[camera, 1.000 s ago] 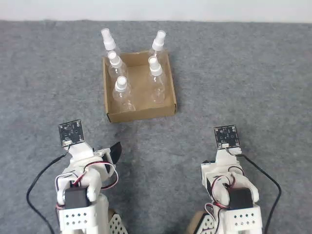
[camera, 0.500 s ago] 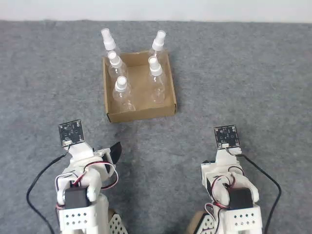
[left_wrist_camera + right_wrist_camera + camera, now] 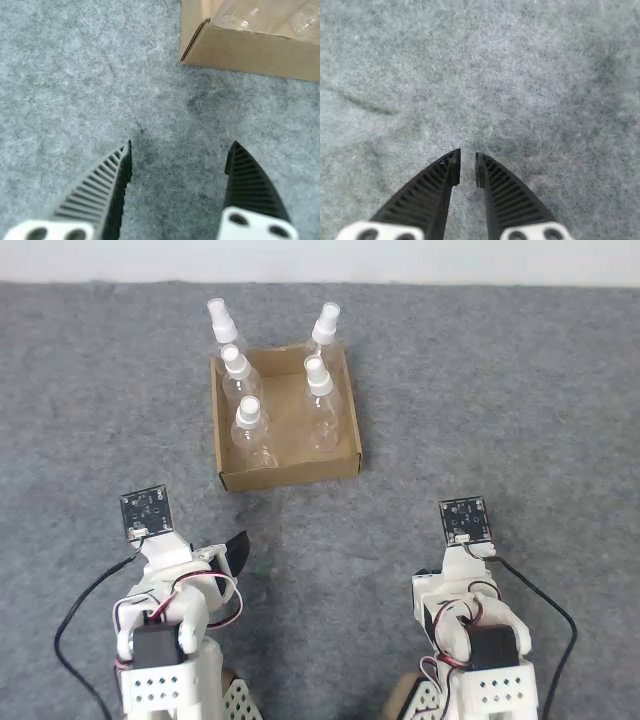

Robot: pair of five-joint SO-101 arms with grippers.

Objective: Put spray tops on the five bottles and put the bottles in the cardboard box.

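**Work surface.** A grey felt-like mat (image 3: 500, 390) covers the table.

**Task items.** The shallow, open-topped brown cardboard box (image 3: 290, 473) sits on the mat at the far middle, well apart from both arms. Three clear plastic bottles with white spray tops stand upright inside it:
- the near-left bottle (image 3: 252, 435);
- the middle-left bottle (image 3: 240, 380), just behind the first;
- the right-hand bottle (image 3: 322, 400), beside the right wall.

Two more clear bottles with white spray tops — the far-left bottle (image 3: 222, 328) and the far-right bottle (image 3: 325, 328) — stand upright at the far corners of the box. It cannot be told whether they are inside against the far wall or just behind it.

**Left arm.** The left arm (image 3: 165, 610) is at the near-left edge of the mat. The left gripper (image 3: 181, 147) hangs over bare mat. Its black ribbed jaws are spread wide and hold nothing. A near corner of the cardboard box (image 3: 240, 45) lies ahead of the jaws, apart from them, with clear plastic visible above its wall.

**Right arm.** The right arm (image 3: 470, 630) is at the near-right edge of the mat. The right gripper (image 3: 467, 156) hangs over bare mat — its jaws are drawn together to a narrow slit, with nothing between them.
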